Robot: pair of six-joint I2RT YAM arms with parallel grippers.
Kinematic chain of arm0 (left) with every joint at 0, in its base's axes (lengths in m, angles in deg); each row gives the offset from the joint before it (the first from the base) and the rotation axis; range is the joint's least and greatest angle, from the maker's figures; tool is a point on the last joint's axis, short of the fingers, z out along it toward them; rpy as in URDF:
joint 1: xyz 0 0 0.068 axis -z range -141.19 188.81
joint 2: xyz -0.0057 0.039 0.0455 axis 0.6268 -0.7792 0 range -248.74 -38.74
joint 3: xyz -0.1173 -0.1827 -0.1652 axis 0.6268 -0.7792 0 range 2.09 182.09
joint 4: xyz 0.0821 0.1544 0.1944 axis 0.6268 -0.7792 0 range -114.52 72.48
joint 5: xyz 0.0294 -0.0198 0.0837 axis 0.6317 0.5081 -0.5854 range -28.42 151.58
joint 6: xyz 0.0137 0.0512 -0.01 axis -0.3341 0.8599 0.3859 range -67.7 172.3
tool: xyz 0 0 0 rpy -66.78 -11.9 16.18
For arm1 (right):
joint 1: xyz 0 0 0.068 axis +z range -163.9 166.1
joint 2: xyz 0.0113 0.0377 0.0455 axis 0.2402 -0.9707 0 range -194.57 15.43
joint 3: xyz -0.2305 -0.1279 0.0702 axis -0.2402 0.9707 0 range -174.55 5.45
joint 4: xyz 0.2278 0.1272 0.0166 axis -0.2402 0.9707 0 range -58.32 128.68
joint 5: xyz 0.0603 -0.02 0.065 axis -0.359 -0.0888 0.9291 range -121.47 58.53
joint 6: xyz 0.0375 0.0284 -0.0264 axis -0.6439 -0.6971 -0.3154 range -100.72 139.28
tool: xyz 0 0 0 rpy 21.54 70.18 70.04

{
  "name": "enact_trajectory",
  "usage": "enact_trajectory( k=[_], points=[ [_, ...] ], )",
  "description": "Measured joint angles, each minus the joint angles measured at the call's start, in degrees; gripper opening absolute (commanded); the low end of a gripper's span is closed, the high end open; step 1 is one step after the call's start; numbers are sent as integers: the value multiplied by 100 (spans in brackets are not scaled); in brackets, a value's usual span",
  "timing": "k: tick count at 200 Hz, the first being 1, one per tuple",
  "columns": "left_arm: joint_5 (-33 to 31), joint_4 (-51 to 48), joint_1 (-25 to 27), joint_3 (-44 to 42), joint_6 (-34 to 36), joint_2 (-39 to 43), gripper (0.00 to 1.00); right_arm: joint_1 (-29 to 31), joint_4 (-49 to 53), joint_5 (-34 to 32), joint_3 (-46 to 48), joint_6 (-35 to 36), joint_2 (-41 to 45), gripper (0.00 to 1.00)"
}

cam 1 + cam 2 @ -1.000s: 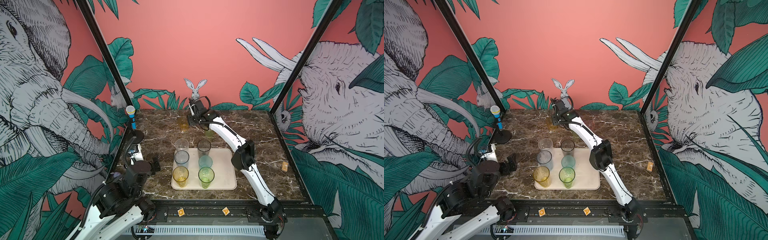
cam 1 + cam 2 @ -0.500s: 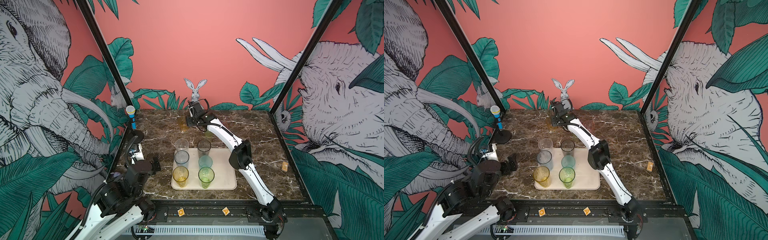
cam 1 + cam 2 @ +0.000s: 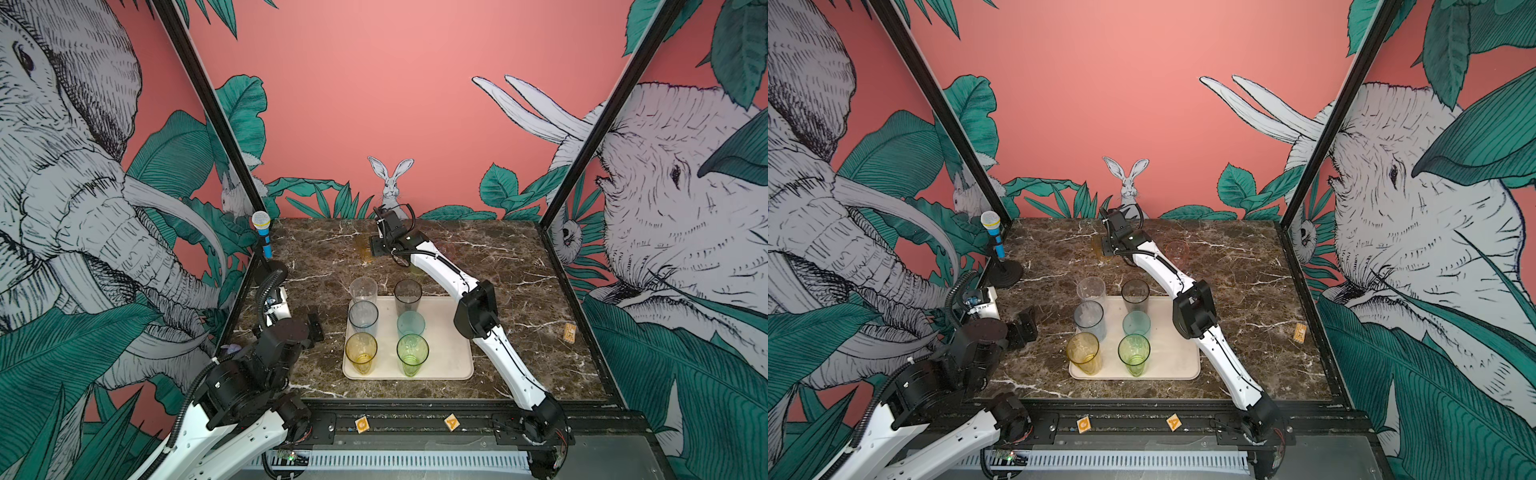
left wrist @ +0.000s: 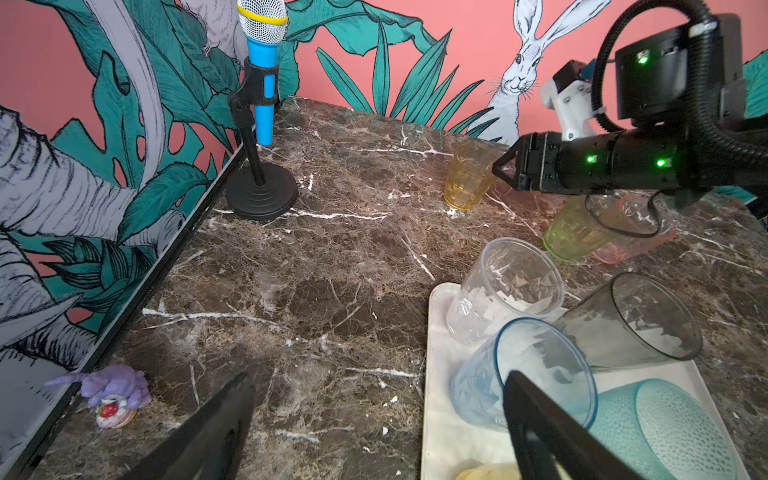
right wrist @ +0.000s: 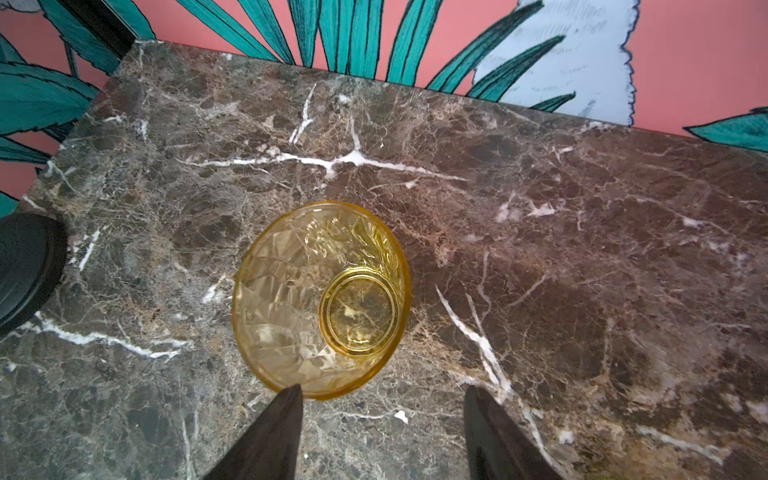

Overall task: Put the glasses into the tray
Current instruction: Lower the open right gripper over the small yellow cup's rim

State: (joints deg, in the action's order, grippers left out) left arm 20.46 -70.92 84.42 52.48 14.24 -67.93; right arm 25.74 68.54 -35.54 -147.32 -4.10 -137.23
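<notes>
Left gripper (image 4: 378, 376) spread, empty, near left edge of tray (image 3: 449, 357). Six glasses (image 3: 409, 349) upright on tray. Amber glass (image 5: 320, 299) on table (image 3: 519, 257) at back. Right gripper (image 5: 382, 390) spread, empty, just short of it. Green glass (image 4: 577, 232), pink glass (image 4: 636, 237) nearby, off tray.

White link shells (image 3: 440, 270) join black motor housings (image 3: 476, 309), ribbed black conduit (image 4: 705, 91) loops beside them, and the right tool (image 5: 383, 390) has black tapered fingers (image 5: 266, 436).
</notes>
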Motion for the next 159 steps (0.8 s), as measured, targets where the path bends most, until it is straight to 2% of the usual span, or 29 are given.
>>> enact_trajectory(
  k=[159],
  points=[
    [0,-61,0,-94,-146,-37,94,-22,-282,26,-9,-175,-149,61]
  ],
)
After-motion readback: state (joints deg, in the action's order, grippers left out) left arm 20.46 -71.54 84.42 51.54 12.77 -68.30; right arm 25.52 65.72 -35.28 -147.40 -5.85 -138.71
